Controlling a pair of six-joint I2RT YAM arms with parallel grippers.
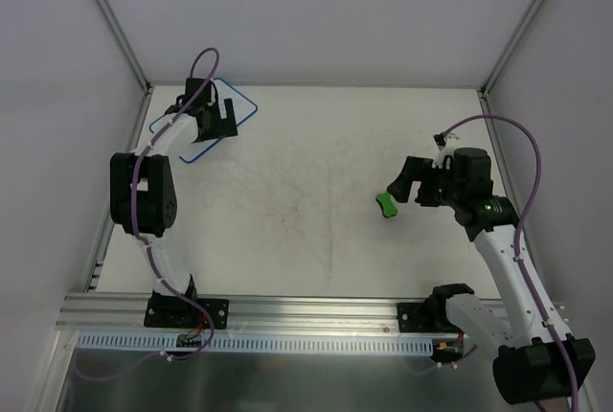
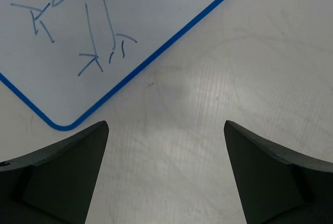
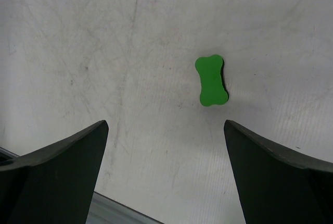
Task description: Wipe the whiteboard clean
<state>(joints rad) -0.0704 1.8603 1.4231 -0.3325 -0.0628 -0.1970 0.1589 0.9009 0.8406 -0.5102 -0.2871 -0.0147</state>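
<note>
Whiteboard [image 2: 104, 36], scribbled, far-left on the bench [image 1: 316, 192]: we are hovering our left fingers [image 2: 57, 172], spread, just off its corner, while our right fingers [image 3: 57, 177], also spread, are facing the green block [image 3: 211, 80], lying lengthwise just ahead.

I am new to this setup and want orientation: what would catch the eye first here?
A small green bone-shaped block lies on the table, right of centre, in front of the open right gripper. At the far left, a blue-rimmed whiteboard bears thin scribbles, the open left gripper hovering by its corner.
</note>
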